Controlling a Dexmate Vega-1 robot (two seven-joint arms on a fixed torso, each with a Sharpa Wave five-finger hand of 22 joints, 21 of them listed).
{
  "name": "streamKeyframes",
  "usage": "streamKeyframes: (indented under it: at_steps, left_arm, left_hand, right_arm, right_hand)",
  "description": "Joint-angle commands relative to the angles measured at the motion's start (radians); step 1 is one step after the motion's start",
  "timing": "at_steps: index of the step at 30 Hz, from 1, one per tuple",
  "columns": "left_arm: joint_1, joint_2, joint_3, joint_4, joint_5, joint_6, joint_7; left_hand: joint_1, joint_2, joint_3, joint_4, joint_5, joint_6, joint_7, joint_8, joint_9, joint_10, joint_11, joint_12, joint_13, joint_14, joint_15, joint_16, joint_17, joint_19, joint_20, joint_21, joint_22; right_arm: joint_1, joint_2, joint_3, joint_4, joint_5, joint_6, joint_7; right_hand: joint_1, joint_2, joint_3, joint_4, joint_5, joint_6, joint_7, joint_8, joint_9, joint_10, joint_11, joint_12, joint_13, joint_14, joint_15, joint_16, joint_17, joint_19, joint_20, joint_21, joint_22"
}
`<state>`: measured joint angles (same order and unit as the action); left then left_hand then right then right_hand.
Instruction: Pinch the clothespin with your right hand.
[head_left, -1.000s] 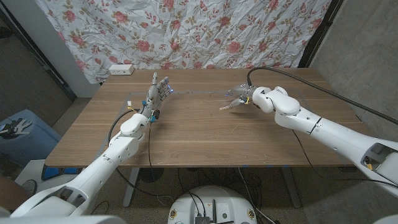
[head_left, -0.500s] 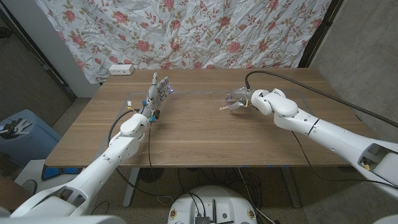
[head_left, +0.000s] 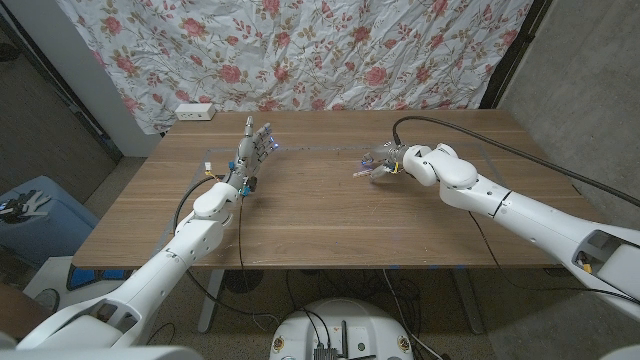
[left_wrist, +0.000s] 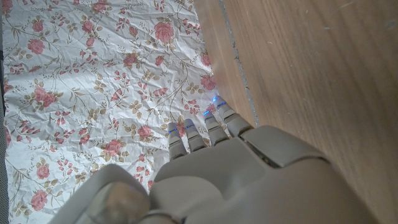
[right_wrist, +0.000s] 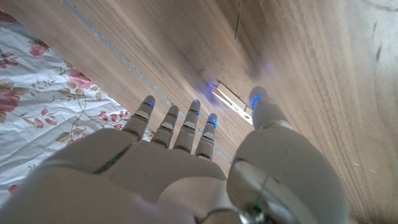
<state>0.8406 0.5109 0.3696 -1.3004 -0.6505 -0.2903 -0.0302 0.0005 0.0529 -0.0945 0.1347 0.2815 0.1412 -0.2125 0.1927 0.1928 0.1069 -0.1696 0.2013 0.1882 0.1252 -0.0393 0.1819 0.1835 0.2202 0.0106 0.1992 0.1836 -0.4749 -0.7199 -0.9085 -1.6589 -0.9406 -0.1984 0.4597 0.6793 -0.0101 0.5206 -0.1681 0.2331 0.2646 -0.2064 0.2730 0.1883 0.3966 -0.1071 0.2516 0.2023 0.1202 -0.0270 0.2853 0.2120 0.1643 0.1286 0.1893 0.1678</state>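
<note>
Reaching over the far right part of the wooden bench (head_left: 330, 215), the right hand (head_left: 383, 160) hangs with its fingers pointing left, and from the head view the small pale clothespin (head_left: 362, 171) shows just at its fingertips, too small there to tell whether it is touched. Only the right wrist view makes this clearer: the clothespin (right_wrist: 232, 102) lies on the wood in the gap between the thumb and the other fingers (right_wrist: 194, 127), which are spread around it and not closed on it. Across the bench, the left hand (head_left: 250, 150) is held level well above the far left part, fingers apart and holding nothing; its own wrist view shows the fingertips (left_wrist: 205, 130) against the floral cloth (left_wrist: 93, 81) that hangs behind the far edge. A white power strip (head_left: 194, 111) sits at the far left corner. Between the two hands and along the whole near half, the wood lies bare up to the near edge.
</note>
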Motion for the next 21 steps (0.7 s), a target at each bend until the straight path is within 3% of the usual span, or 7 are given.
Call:
streamKeyframes:
  at_steps: [1,11,14,15,18,21]
  left_arm:
    - [0.000,0.000,0.000,-0.001,0.000,0.001,0.000]
    - [0.000,0.000,0.000,0.000,0.000,0.001,0.000]
    - [0.000,0.000,0.000,0.000,0.000,0.000,0.000]
    - [0.000,0.000,0.000,0.000,0.000,0.000,0.000]
    - [0.000,0.000,0.000,0.000,0.000,0.000,0.000]
    - [0.000,0.000,0.000,0.000,0.000,0.000,0.000]
  left_hand:
    - [0.003,0.008,0.001,0.006,0.008,0.001,-0.009,0.006,0.005,0.002,-0.006,0.006,0.002,0.009,-0.007,0.008,0.004,0.007,-0.002,0.008,0.002]
    - [0.003,0.008,0.001,0.006,0.008,0.001,-0.009,0.006,0.005,0.002,-0.006,0.006,0.002,0.008,-0.006,0.008,0.004,0.007,-0.002,0.008,0.002]
    - [0.003,0.008,0.001,0.006,0.008,0.001,-0.009,0.006,0.005,0.002,-0.007,0.006,0.002,0.008,-0.007,0.008,0.004,0.006,-0.002,0.007,0.002]
    - [0.003,0.008,0.001,0.006,0.008,0.001,-0.009,0.006,0.005,0.001,-0.006,0.006,0.002,0.008,-0.006,0.008,0.004,0.006,-0.001,0.007,0.002]
    - [0.003,0.008,0.001,0.006,0.008,0.001,-0.009,0.006,0.005,0.001,-0.007,0.006,0.002,0.009,-0.007,0.008,0.004,0.006,-0.001,0.007,0.002]
    - [0.003,0.008,0.001,0.006,0.008,0.001,-0.009,0.006,0.005,0.003,-0.006,0.006,0.002,0.008,-0.007,0.008,0.004,0.006,-0.001,0.007,0.002]
  right_arm:
    - [0.018,0.008,-0.013,0.028,-0.010,0.034,-0.019]
    - [0.017,0.004,-0.020,0.042,-0.033,0.065,-0.077]
    - [0.009,-0.004,-0.017,0.044,-0.042,0.079,-0.120]
    - [0.006,-0.007,-0.016,0.045,-0.044,0.085,-0.135]
    - [-0.003,-0.014,-0.010,0.049,-0.045,0.102,-0.178]
    - [-0.007,-0.018,-0.006,0.055,-0.047,0.113,-0.201]
  right_hand:
    - [0.010,0.011,0.004,0.000,0.003,0.028,-0.009,0.008,0.003,0.034,-0.011,0.007,0.002,0.027,-0.008,0.016,0.005,0.015,-0.010,0.008,0.002]
    - [0.019,0.019,-0.013,0.004,-0.024,0.080,-0.012,0.014,0.004,0.098,-0.044,0.010,0.002,0.087,-0.049,0.044,0.009,0.039,-0.029,0.010,0.002]
    - [0.032,0.018,-0.022,-0.001,-0.043,0.122,-0.012,0.026,0.005,0.136,-0.061,0.012,0.001,0.108,-0.057,0.055,0.011,0.054,-0.030,0.010,0.001]
    - [0.041,0.015,-0.026,-0.003,-0.050,0.140,-0.012,0.030,0.005,0.149,-0.068,0.010,0.001,0.127,-0.078,0.063,0.012,0.061,-0.031,0.010,0.001]
    - [0.066,0.003,-0.036,-0.009,-0.057,0.187,-0.011,0.044,0.005,0.195,-0.096,0.012,0.000,0.156,-0.092,0.077,0.012,0.079,-0.034,0.010,0.001]
    - [0.087,-0.008,-0.045,-0.008,-0.056,0.227,-0.011,0.055,0.005,0.237,-0.105,0.012,0.000,0.176,-0.104,0.087,0.012,0.095,-0.038,0.010,0.001]
